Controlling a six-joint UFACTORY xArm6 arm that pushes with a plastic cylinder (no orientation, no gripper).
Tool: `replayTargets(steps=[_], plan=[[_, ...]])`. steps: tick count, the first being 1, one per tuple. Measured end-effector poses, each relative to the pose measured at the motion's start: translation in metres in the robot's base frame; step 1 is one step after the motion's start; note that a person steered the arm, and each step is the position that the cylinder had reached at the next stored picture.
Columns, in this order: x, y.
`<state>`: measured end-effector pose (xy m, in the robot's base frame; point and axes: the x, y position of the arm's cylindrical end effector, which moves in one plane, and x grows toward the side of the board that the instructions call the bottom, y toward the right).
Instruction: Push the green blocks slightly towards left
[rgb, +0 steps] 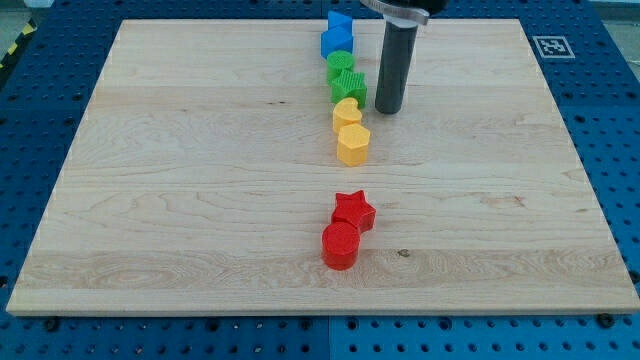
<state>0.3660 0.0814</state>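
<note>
Two green blocks sit in a column near the view's top centre: a rounded green block (340, 63) and, just below it, a ribbed green star-like block (349, 87). My tip (388, 108) stands just to the right of the lower green block, close beside it; contact cannot be made out. The dark rod rises from the tip out of the view's top.
Two blue blocks (338, 33) lie above the green ones. A yellow heart-like block (346, 111) and a yellow hexagon (352, 144) lie below them. A red star (353, 210) and a red cylinder (341, 244) sit lower down. The wooden board (180, 170) lies on a blue pegboard.
</note>
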Motion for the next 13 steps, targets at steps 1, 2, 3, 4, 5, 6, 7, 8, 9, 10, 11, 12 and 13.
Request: replayTargets(steps=[1, 2, 3, 4, 5, 6, 7, 8, 9, 10, 11, 12, 13], plan=[[-0.003, -0.002], [-0.019, -0.018], [-0.032, -0.034], [-0.037, -0.046], [-0.036, -0.047], [-0.032, -0.048], [-0.029, -0.048], [-0.025, -0.048], [-0.010, -0.051], [-0.007, -0.067], [-0.007, -0.091], [-0.007, -0.119], [-0.007, -0.137]])
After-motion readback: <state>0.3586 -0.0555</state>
